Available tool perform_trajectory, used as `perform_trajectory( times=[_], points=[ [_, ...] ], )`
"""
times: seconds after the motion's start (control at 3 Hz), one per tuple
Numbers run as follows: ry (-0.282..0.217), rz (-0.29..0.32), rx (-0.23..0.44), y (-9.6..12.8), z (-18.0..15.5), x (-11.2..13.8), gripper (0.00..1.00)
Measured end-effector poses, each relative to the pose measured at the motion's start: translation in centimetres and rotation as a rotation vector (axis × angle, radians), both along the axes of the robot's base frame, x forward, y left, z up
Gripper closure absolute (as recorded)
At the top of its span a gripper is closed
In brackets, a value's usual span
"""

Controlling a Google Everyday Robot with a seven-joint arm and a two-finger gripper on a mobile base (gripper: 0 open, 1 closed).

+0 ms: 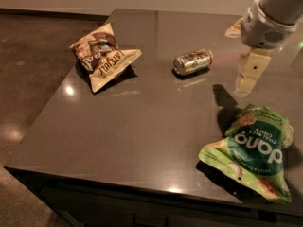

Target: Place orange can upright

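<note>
The orange can point(192, 62) lies on its side on the dark table point(142, 126), near the middle toward the back, its silver end facing the front left. My gripper point(249, 77) hangs from the white wrist at the upper right, well above the table. It is to the right of the can and apart from it, holding nothing that I can see.
A brown and cream snack bag point(103, 56) lies at the left of the table. A green chip bag point(256, 150) lies at the front right, below the gripper. A pale object point(234, 29) lies at the far right back. The floor is on the left.
</note>
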State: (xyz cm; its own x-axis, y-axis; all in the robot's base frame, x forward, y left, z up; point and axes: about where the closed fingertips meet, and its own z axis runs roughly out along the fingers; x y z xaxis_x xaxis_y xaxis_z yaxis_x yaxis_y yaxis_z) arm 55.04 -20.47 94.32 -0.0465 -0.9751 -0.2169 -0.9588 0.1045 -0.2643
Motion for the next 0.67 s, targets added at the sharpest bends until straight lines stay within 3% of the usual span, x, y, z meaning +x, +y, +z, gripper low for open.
perform_trajectory(
  times=[0.67],
  points=[
    [0.021, 0.15, -0.048, -0.6, -2.6, 6.8, 0.0]
  ],
)
